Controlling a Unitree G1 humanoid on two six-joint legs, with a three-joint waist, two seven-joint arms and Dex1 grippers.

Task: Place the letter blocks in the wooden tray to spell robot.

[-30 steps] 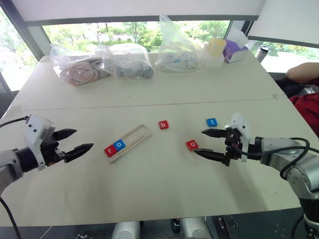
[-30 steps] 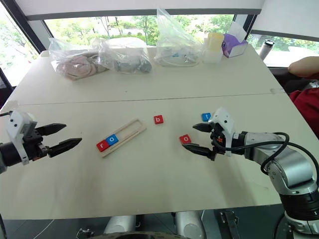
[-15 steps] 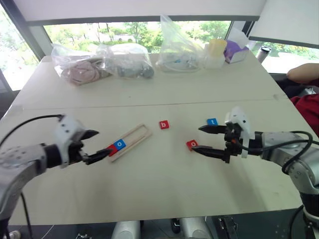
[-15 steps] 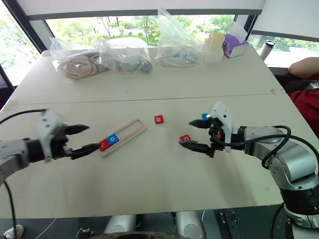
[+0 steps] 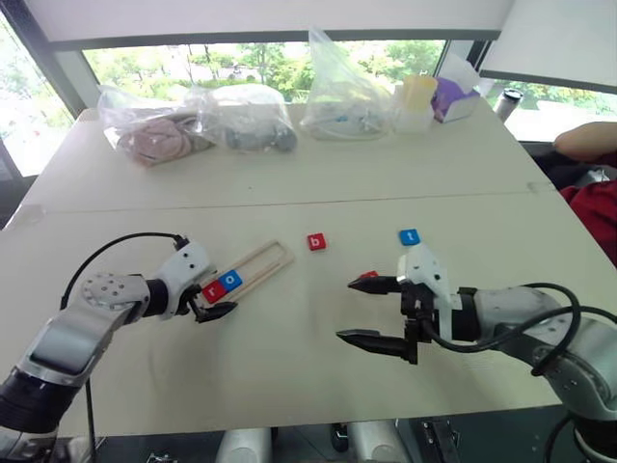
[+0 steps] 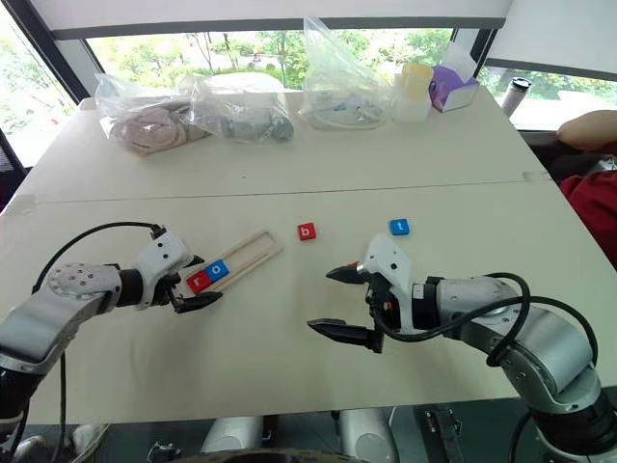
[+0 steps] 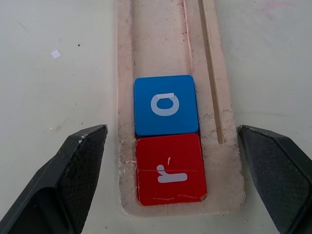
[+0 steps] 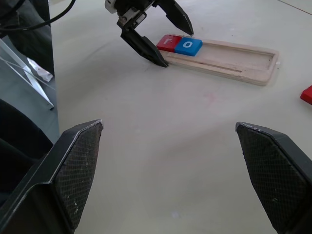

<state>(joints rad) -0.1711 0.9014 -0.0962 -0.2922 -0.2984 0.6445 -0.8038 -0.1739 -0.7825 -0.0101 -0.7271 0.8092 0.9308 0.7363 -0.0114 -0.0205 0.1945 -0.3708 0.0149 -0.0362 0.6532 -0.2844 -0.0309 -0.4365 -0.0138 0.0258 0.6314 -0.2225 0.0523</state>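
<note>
Where once clear — left fingers (image 7: 83, 168) astride wooden tray (image 7: 224, 161).

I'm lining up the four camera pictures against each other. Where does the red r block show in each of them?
Left eye view: red r block at the wooden tray's near end, between the left gripper's fingers.
Right eye view: same spot.
Left wrist view: low centre, in the slot.
Right wrist view: far, upper middle.
Shared landmark: the blue o block touching it.

Red r tile (image 7: 170, 169), blue o tile (image 7: 165, 105)
</note>
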